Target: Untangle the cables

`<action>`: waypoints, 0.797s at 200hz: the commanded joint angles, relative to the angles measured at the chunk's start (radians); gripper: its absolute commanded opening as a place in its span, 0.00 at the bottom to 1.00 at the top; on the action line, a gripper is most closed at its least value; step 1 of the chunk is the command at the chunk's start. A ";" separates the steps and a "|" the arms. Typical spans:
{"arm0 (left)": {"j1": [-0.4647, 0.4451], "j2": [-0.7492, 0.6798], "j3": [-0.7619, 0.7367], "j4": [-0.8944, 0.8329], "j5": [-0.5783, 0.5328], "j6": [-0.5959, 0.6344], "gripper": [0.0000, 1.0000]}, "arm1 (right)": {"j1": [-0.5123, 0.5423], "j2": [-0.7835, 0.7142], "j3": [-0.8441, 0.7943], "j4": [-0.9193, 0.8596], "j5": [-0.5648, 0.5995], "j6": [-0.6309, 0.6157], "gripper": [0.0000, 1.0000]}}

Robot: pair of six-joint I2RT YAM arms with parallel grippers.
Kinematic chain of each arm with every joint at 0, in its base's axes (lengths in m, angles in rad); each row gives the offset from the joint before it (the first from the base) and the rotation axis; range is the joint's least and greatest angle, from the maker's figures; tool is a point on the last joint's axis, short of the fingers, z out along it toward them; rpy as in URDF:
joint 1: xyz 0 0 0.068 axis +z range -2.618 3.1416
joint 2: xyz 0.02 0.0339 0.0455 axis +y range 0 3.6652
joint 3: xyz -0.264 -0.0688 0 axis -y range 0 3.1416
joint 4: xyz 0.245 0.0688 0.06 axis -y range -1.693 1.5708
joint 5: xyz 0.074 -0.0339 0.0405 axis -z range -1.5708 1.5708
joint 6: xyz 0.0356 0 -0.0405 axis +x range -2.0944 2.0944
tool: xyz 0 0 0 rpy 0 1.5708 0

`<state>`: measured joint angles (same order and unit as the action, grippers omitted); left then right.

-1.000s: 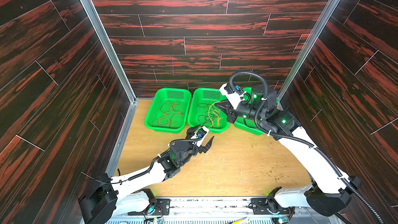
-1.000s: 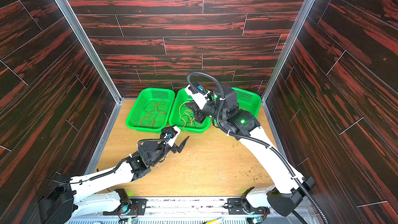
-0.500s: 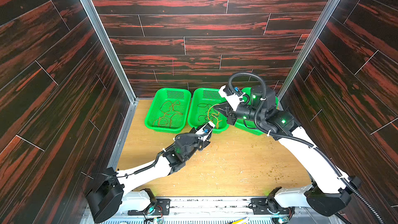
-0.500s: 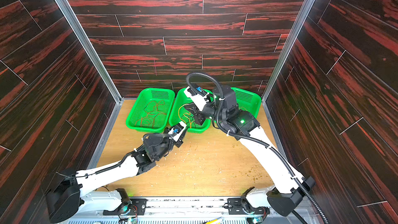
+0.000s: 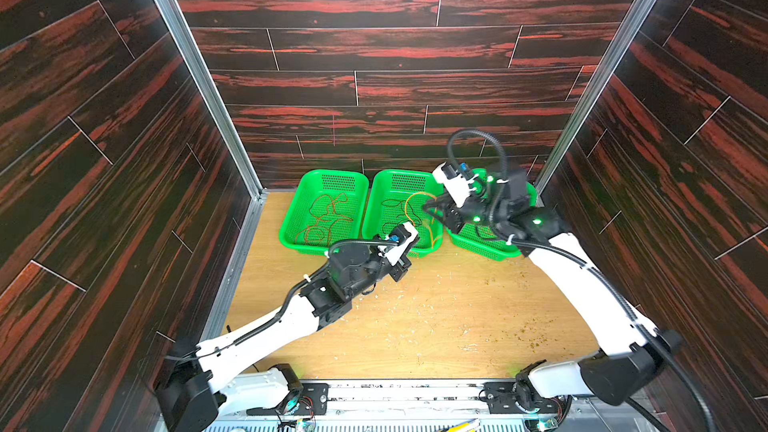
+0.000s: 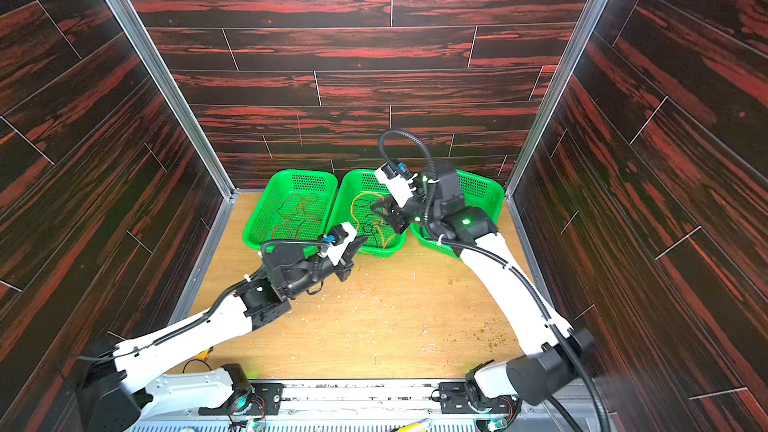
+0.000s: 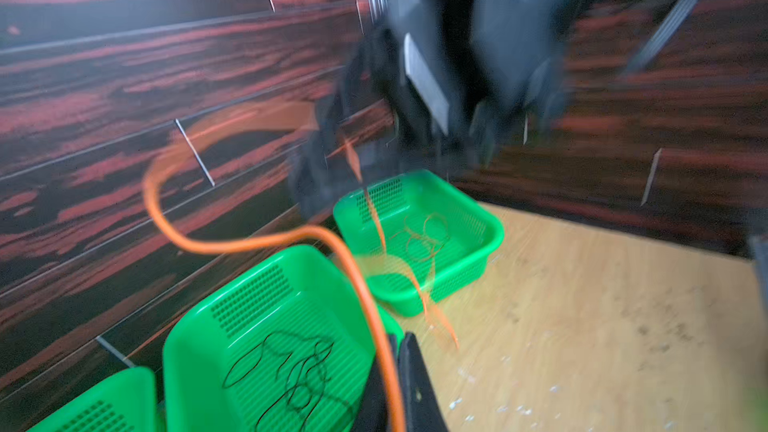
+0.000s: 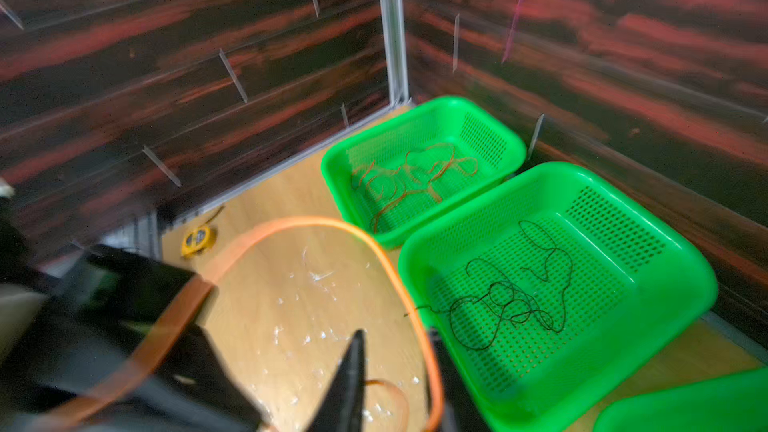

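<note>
Jaws of the left gripper [image 7: 401, 338] are pressed together on the orange cable [image 7: 232, 245], at the middle basket's [image 5: 409, 181] 6 o'clock rim. Right gripper [image 8: 397, 332] jaws stand slightly apart, the same cable running through the gap beside one finger, over that basket's 3 o'clock side. Black cable [image 8: 507, 297] lies coiled inside it; red cable [image 5: 324, 218] lies in the left basket [image 5: 338, 181], at the table's [image 5: 457, 326] 11 o'clock

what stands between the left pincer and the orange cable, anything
Nothing visible: the left pincer is shut on the orange cable, which runs between its fingers, then arcs above the middle basket toward the right pincer.
</note>
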<state>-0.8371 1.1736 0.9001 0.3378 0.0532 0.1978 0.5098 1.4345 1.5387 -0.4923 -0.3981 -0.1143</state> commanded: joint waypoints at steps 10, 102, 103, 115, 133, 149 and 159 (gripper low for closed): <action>0.001 -0.024 0.033 -0.047 0.040 -0.058 0.00 | -0.019 0.007 -0.103 0.054 -0.079 0.042 0.42; 0.002 -0.023 0.074 -0.047 -0.055 -0.060 0.00 | -0.169 -0.176 -0.393 0.097 -0.140 0.157 0.56; 0.002 -0.024 0.075 -0.048 -0.057 -0.058 0.00 | -0.169 -0.179 -0.396 0.097 -0.139 0.157 0.56; 0.001 -0.020 0.076 -0.038 -0.081 -0.042 0.00 | -0.170 -0.209 -0.425 0.098 -0.137 0.159 0.57; 0.002 -0.015 0.075 -0.014 -0.093 -0.012 0.00 | -0.172 -0.238 -0.465 0.082 -0.174 0.144 0.57; 0.001 -0.004 0.081 0.000 -0.095 0.013 0.00 | -0.172 -0.240 -0.498 0.077 -0.229 0.174 0.56; 0.001 0.004 0.087 0.001 -0.099 0.025 0.00 | -0.171 -0.239 -0.517 0.077 -0.267 0.197 0.55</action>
<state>-0.8371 1.1648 0.9447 0.3000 -0.0185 0.1696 0.3401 1.2072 1.0653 -0.4015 -0.5621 0.0353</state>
